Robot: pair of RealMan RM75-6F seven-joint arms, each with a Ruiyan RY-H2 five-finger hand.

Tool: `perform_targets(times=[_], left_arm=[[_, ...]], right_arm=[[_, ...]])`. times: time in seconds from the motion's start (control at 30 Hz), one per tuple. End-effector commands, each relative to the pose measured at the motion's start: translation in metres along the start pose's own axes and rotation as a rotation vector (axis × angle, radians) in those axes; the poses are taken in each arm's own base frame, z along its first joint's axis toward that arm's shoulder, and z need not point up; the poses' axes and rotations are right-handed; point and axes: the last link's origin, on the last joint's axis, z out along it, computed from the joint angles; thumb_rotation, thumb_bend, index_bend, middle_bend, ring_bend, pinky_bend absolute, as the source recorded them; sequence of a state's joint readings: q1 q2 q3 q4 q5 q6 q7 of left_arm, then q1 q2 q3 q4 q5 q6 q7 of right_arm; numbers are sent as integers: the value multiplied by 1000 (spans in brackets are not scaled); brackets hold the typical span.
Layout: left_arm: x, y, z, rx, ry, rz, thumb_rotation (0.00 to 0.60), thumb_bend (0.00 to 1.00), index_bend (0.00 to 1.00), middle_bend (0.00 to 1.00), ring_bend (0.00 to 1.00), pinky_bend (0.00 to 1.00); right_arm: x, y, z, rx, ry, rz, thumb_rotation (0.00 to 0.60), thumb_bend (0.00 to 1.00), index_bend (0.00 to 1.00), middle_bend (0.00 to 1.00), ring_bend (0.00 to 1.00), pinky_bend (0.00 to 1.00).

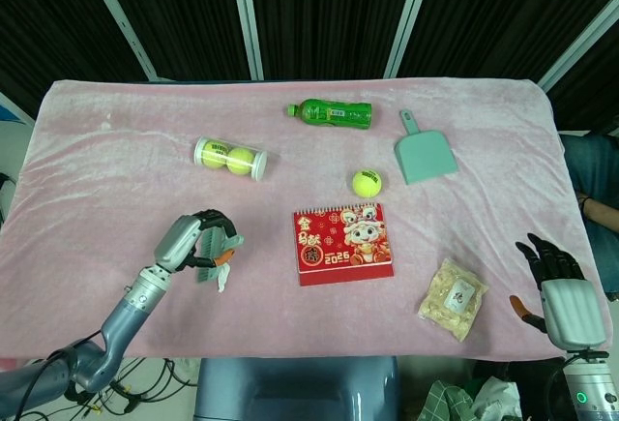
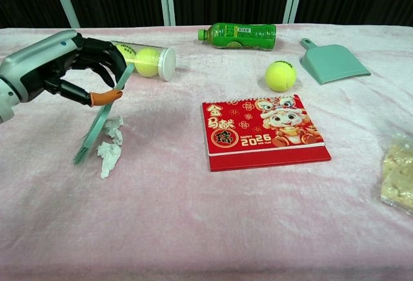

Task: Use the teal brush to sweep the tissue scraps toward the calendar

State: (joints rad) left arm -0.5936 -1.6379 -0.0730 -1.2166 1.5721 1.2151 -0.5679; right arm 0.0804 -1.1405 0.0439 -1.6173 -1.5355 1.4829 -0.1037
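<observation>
At the far left, the left hand (image 2: 61, 68) grips the teal brush (image 2: 103, 114), fingers curled around the upper handle and the thumb pressed against it. The brush slants down and to the left from the hand, its bristle end low over the pink tabletop (image 2: 213, 223), though the views do not settle whether the bristles touch the cloth. In the head view the same hand (image 1: 191, 241) sits near the front left of the tabletop with the brush (image 1: 215, 256) sticking out on its right side.

The tissue scraps (image 2: 110, 145) lie just right of the bristles, directly below the hand, as two crumpled white pieces close together; in the head view they (image 1: 221, 276) show just under the brush. Behind the hand lies a clear tube of tennis balls (image 2: 147, 61) on its side.

Further right, well apart from the scraps, the red calendar (image 2: 263, 131) lies flat near the middle of the tabletop. Behind it sit a green bottle (image 2: 237, 35) on its side and a loose tennis ball (image 2: 280, 75). A teal dustpan (image 2: 332, 62) rests toward the back right, and a clear bag of snacks (image 1: 453, 297) lies near the front right.

At the far right edge, the right hand (image 1: 556, 281) rests beyond the bag, holding nothing, its dark fingers spread.
</observation>
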Motion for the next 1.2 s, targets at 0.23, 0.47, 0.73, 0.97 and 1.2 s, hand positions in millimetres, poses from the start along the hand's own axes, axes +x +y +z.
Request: perform_targets(times=[0.23,0.47,0.73,0.97,1.2], left_arm=[[-13,0,18,-4,-59,110,600,402,653,664,333,377],[-30,26,39,-79,-18,87,600,403,665,670,339,401],[-45,44,43,-120,108,-162,600,403,669,675,354,431],[-40,66,55,-183,276,-476,600,441,669,680,356,440],[-26,70,56,-239,220,-262,600,440,680,689,356,421]], right_arm=[[0,0,0,-2,-3,3,600,149,178,87,123,176],[0,0,1,-4,-5,4,600,148,178,87,123,176],[0,0,0,1,-6,3,600,150,179,87,123,176],[-1,0,0,0,-7,-1,600,152,179,87,123,176],[-1,0,0,-3,-9,-1,600,153,179,87,123,176]])
